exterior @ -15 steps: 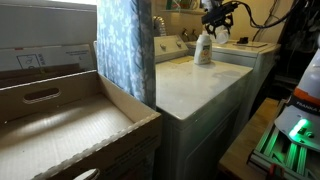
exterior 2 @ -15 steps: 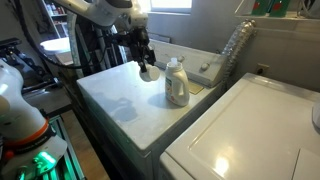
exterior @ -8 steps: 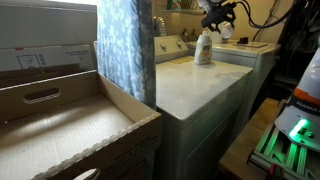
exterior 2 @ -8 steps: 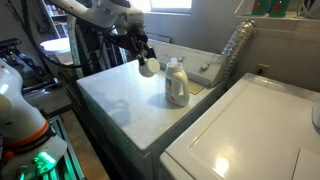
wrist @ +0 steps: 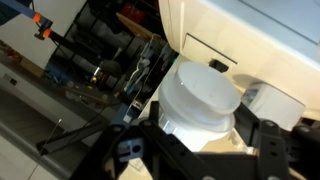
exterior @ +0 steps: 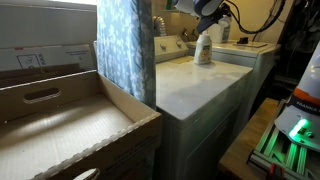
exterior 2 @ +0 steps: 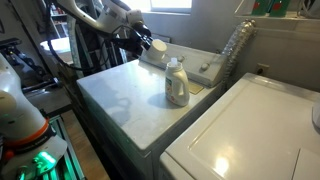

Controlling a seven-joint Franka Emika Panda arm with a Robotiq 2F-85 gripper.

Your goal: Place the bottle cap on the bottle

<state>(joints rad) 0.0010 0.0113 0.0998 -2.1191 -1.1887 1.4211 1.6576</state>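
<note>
So the pincer [exterior 2: 153,44] has the bottle cap [exterior 2: 158,47] clamped. The wrist view shows the white cap sitting right in the jaws, with dark fingers [wrist: 128,150] pressed on either side. It's up in the air, touching nothing else. The bottle [exterior 2: 177,82] stands upright on the white washer top [exterior 2: 115,100], lower than the pincer and off to its side, with a clear gap between them.

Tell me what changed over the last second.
The tool rose with the cap, from well above the washer top to higher still. It kept its grip on the cap throughout. The bottle stayed where it was, with no cap on it.
</note>
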